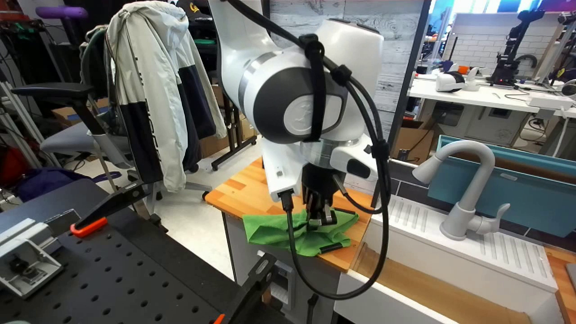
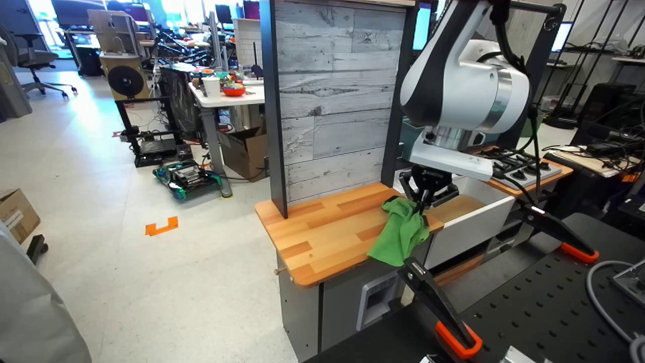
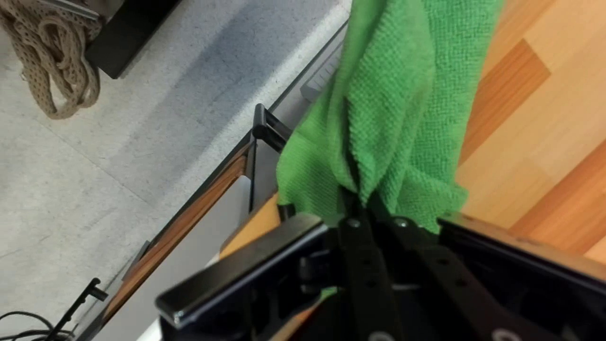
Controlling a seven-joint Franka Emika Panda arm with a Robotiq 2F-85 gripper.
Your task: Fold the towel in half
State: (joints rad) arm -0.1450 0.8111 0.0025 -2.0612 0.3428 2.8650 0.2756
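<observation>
Atop a wooden butcher-block counter (image 2: 322,237): one green woven-cloth towel (image 2: 395,237), crumpled, overhanging an edge, a fold pinched in the black two-fingered gripper (image 3: 363,201). Adjoining: white sink (image 1: 472,272), grey gooseneck faucet (image 1: 471,198). Standing along the counter: whitewashed plank panel (image 2: 342,111). Nearby: black perforated tabletop (image 1: 130,279). On pale flooring (image 1: 202,211): grey office chair (image 1: 74,137), hung with a cream-and-navy jacket (image 1: 148,81).

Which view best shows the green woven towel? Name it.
Wrist view: close up, the weave and folds of the green woven towel show at the black gripper, though the frame crops it. Both exterior views show it smaller, overhanging the brown wooden counter, partly behind the gripper.
</observation>
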